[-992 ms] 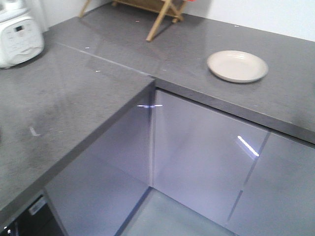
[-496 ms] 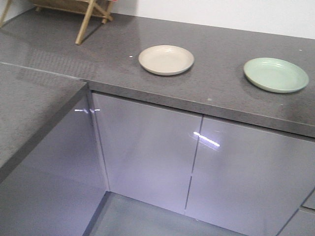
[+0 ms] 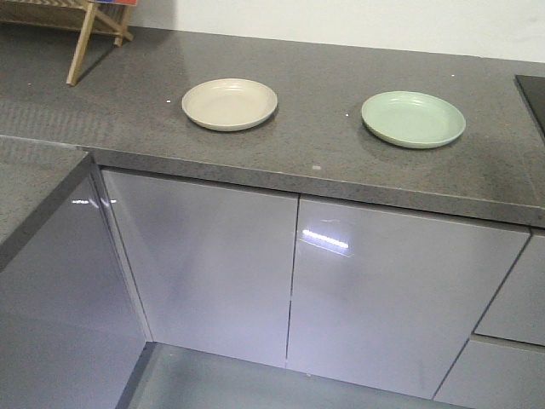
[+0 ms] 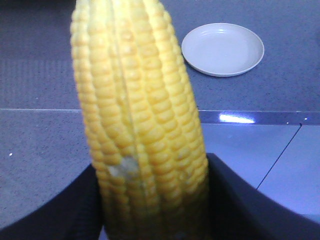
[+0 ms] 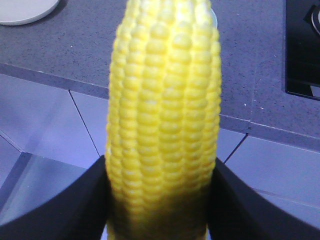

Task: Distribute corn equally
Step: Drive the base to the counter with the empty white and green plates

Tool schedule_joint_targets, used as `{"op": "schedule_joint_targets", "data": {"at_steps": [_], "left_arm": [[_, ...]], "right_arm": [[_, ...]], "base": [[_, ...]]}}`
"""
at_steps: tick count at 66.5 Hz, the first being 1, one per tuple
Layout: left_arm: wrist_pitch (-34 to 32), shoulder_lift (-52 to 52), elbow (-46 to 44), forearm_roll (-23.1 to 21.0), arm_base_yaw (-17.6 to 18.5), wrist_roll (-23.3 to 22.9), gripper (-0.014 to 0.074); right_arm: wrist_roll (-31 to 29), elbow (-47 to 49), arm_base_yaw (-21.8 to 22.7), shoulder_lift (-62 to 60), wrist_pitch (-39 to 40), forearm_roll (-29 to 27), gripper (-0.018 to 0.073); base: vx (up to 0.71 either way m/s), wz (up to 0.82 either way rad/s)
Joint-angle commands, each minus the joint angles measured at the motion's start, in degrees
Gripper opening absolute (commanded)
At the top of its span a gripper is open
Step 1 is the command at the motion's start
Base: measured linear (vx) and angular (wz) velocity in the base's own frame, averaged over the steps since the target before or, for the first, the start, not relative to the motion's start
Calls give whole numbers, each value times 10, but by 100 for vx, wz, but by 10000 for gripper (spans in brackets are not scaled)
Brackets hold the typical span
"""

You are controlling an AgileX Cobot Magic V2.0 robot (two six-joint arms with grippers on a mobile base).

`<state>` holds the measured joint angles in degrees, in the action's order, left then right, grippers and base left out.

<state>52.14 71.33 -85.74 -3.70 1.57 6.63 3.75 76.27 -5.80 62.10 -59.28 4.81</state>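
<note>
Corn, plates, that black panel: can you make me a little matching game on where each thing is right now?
1 beige plate
2 green plate
3 corn cobs
4 black panel

A one each in the left end effector and right end effector
B far right edge of the counter
C nearest the wooden stand
D between the other plate and the panel

Pairs: 1-C, 2-D, 3-A, 4-B

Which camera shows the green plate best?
Exterior front-facing: the green plate lies whole, unblocked on the counter. The left wrist view lacks it; in the right wrist view I cannot make it out past the corn.
</note>
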Motion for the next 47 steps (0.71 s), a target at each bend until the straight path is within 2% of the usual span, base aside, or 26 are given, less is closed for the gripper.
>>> {"op": "schedule_joint_targets", "data": {"at_steps": [1,47], "left_arm": [[-45,-15,-11,-4,0,-6,17],[-45,-15,-11,-4,0,-6,17]], "right_arm": [[-4,15,4,-9,37,6,204],[-4,15,4,-9,37,6,204]], "base": [[0,-18],[1,-13]]}}
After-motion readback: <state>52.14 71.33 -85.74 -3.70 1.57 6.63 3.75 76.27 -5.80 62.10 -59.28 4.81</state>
